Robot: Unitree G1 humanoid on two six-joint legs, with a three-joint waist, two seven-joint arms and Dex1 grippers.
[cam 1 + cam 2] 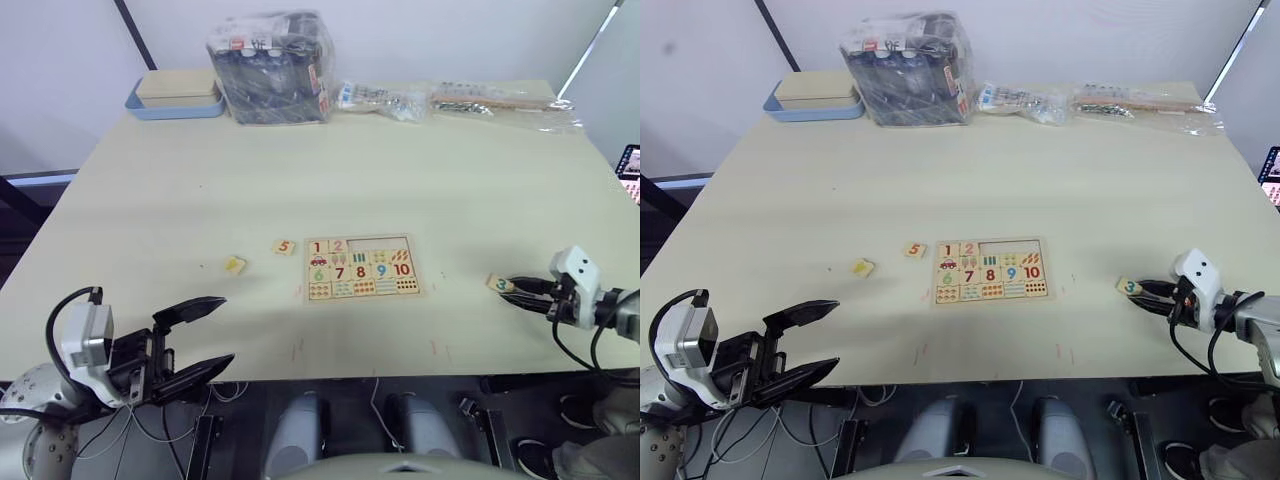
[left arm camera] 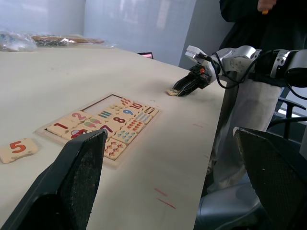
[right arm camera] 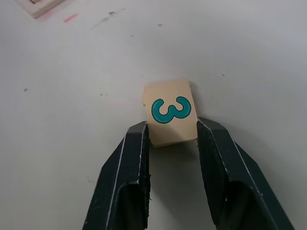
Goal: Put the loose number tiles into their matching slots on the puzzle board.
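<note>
The puzzle board (image 1: pixel 360 268) lies mid-table with tiles 1 and 2 seated in its top row; the matching slots (image 1: pixel 380 246) to their right stand empty. A tile with a teal 3 (image 3: pixel 170 111) lies on the table right of the board, and my right gripper (image 1: pixel 512 287) is shut on it, one finger on each side. The tile with an orange 5 (image 1: pixel 285 246) rests just left of the board. Farther left is a tile with a yellow digit (image 1: pixel 235 265). My left gripper (image 1: pixel 220 331) hangs open at the table's front edge, holding nothing.
At the back left stand a blue-rimmed tray (image 1: pixel 175 97) and a clear bag of dark items (image 1: pixel 272 68). Plastic packets (image 1: pixel 480 100) lie along the back edge. A person (image 2: pixel 254 19) stands beside the table's right side.
</note>
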